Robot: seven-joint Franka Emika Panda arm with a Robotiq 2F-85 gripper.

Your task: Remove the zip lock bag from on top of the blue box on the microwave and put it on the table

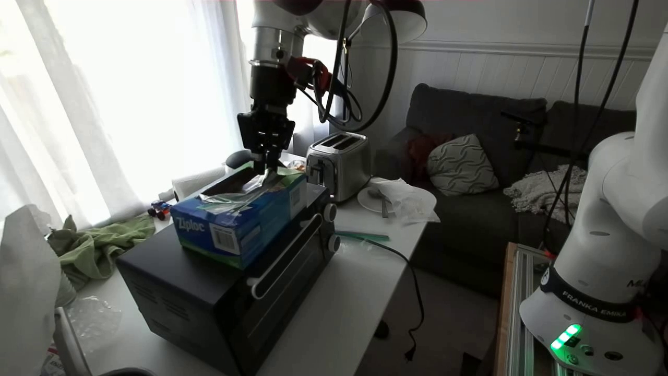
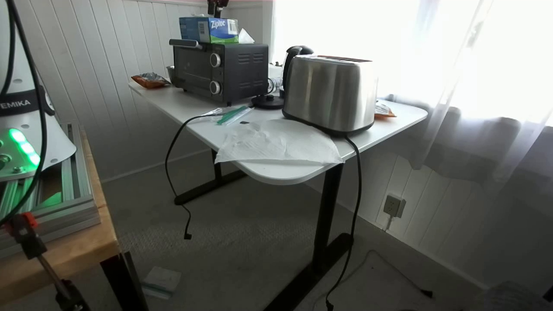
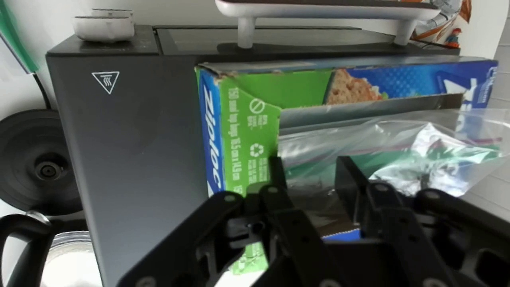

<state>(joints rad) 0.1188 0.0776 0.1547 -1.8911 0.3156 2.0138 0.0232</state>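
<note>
The blue and green Ziploc box [image 1: 190, 222] lies on the black microwave-like oven [image 1: 177, 297], its top cut open. It also shows in the wrist view [image 3: 422, 77] and in an exterior view [image 2: 224, 28]. A clear zip lock bag [image 3: 430, 139] with a green and red seal strip lies across the opening and sticks out past one end of the box. It also shows in an exterior view [image 1: 235, 201]. My gripper [image 3: 310, 167] points down over the opening, fingers apart. Bag plastic shows between and beneath the fingertips; contact cannot be told. The white table [image 1: 334, 313] is below.
A steel toaster [image 1: 342, 162] stands beyond the oven. A plate [image 1: 371, 201] with crumpled white sheet and a teal-edged bag [image 1: 365, 236] lie on the table. The oven's handle [image 1: 287, 256] juts out. A green cloth [image 1: 99, 250] and black kettle base [image 3: 40, 159] are nearby.
</note>
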